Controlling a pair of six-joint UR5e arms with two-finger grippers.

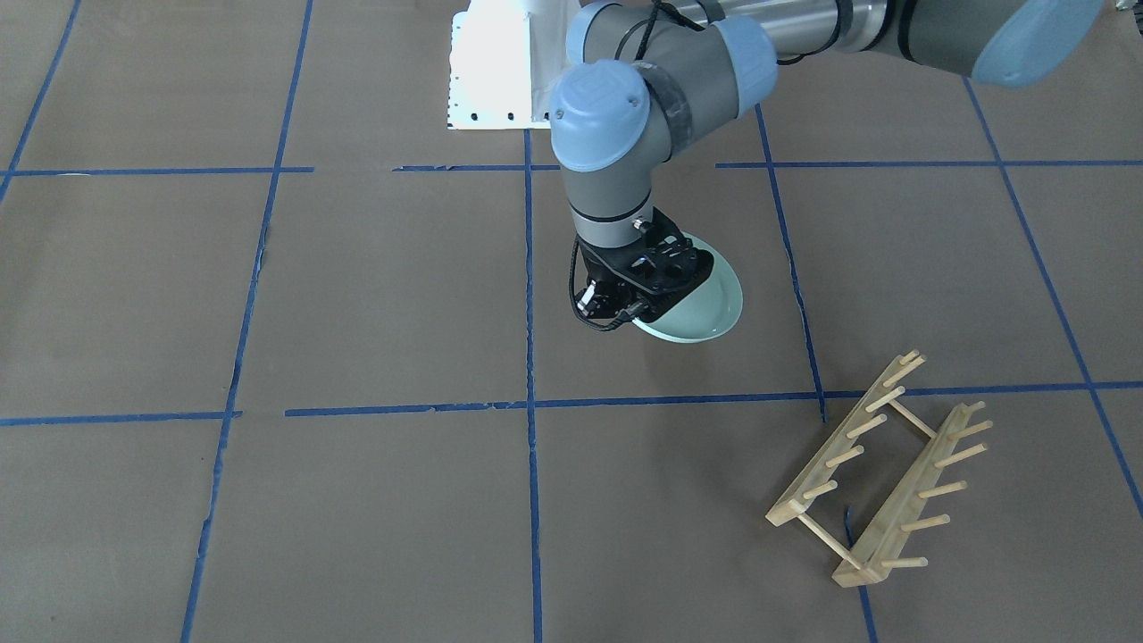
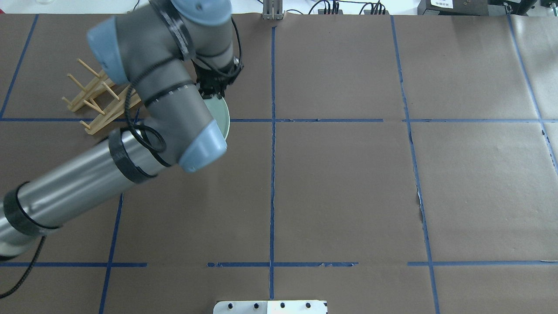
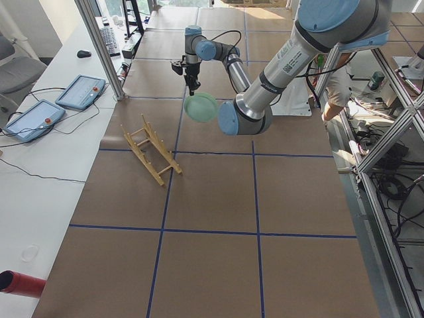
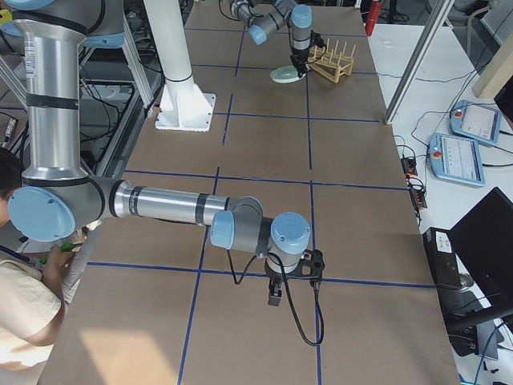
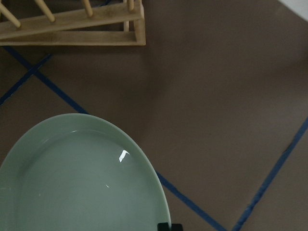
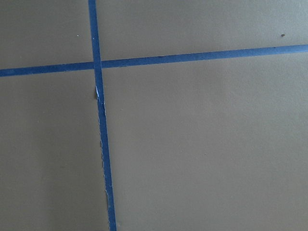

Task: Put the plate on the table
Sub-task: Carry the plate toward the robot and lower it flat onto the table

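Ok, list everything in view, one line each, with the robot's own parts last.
plate: one, pale green, tilted, hanging from the left claw
rack: one, light wood, empty, on the table beside the plate
table: one, brown, under everything
tape lines: several, blue, gridding the table
tablets: two, grey-blue, on the white side bench
person: one, beige shirt, beside the right arm
mount: one, white, at the robot's end of the table
arms: two, grey with blue caps
left claw: one, black, shut on the plate's rim
right claw: one, black, low over bare table; open or shut unclear
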